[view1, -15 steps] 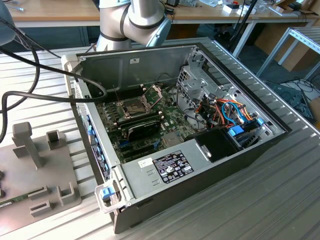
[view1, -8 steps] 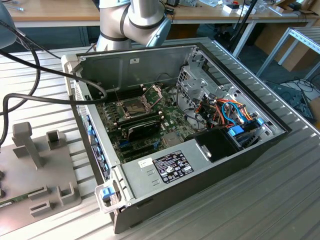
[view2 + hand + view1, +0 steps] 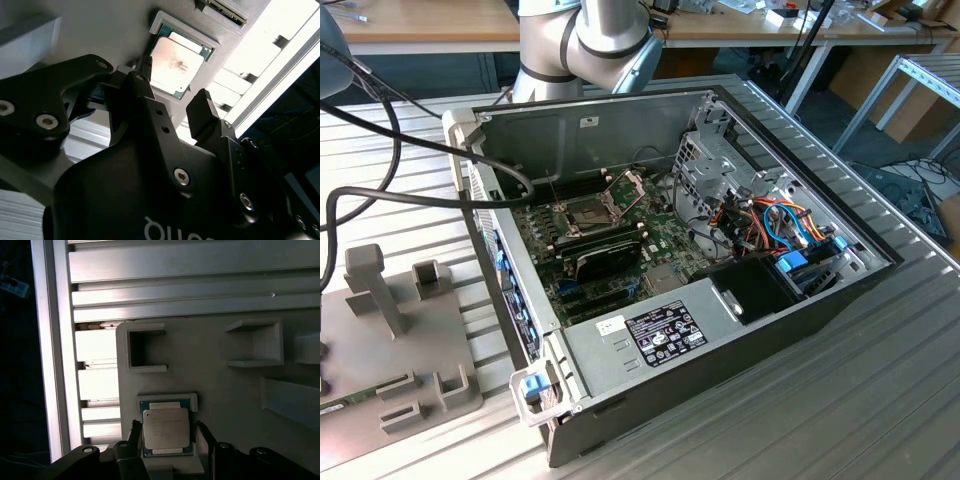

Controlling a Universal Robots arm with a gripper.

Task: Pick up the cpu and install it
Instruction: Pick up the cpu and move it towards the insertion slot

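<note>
Silver-grey cpu (image 3: 166, 429) sits in its grey holder (image 3: 168, 397), gripper (image 3: 168, 432) spread astride it, holding nothing: pick-up stage; closing calls for jaws square on its edges.

Usual silver-grey arm (image 3: 605, 25) in the exterior view, fat rounded joints, pale blue-grey cap (image 3: 640, 60) on one of them. Matte black gripper (image 3: 172, 86) in the second wrist view, all chunky angular links and flat slabs, nothing fancy. Shiny silver socket-head screws (image 3: 181, 176) dotted over the pivots, round and slightly recessed. Two slim black fingers (image 3: 150, 107), narrowing toward squared-off tips, plus a couple of small plain holes (image 3: 165, 130) down one. Bit of white lettering (image 3: 165, 231) along the body's edge, cut off by the frame. Same black links in the first wrist view, small silvery screws there too.
</note>
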